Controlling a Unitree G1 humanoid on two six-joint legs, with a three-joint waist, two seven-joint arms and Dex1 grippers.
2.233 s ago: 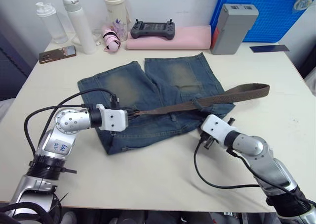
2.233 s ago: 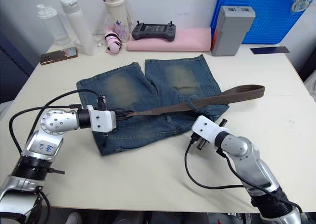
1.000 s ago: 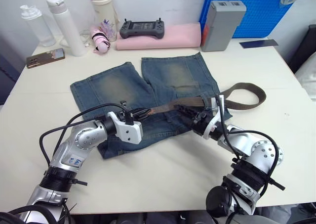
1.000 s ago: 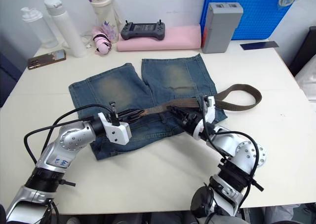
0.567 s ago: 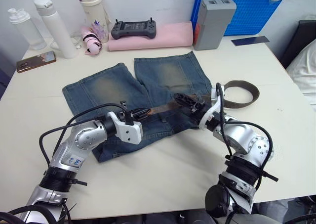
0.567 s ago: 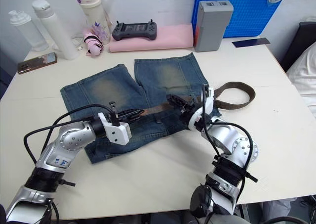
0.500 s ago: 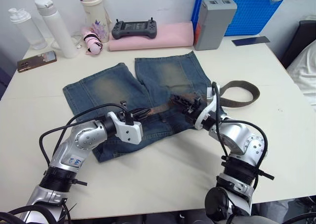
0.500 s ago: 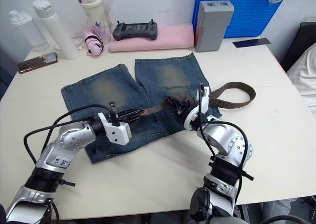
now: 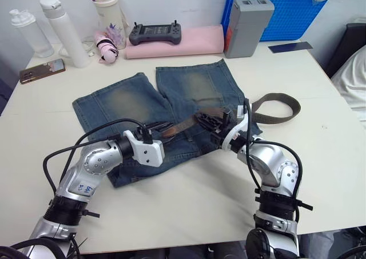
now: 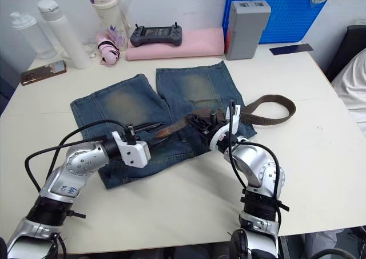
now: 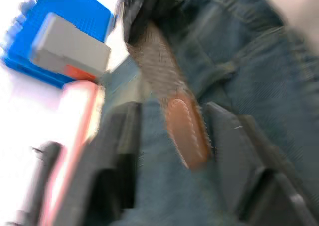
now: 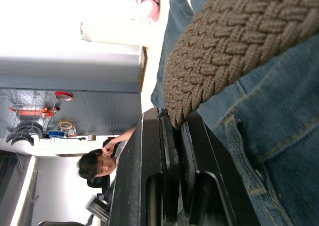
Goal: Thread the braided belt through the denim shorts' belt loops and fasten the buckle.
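Note:
The faded denim shorts (image 9: 143, 102) lie flat mid-table, waistband toward me. The braided belt (image 9: 276, 107) crosses the waistband and curls into a loop on the table at the right. My right gripper (image 9: 205, 119) is shut on the belt over the waistband, the weave pinched between its fingers (image 12: 172, 151). My left gripper (image 9: 162, 127) is open, and the brown leather tip (image 11: 185, 131) lies between its fingers (image 11: 119, 151) with gaps on both sides. What looks like a belt loop (image 11: 222, 75) sits beside the strap. The buckle is hidden.
Along the back edge stand two bottles (image 9: 59, 23), a tumbler (image 9: 106, 10), a phone (image 9: 42, 71), a controller (image 9: 154, 33) on a pink pad (image 9: 194, 42), a grey box (image 9: 247, 19) and a blue crate (image 9: 286, 7). A person (image 12: 97, 166) shows far off.
My right arm has swung from beside the shorts' edge onto the belt, moved left toward the left gripper, then shut on the belt. The camera view has also shifted.

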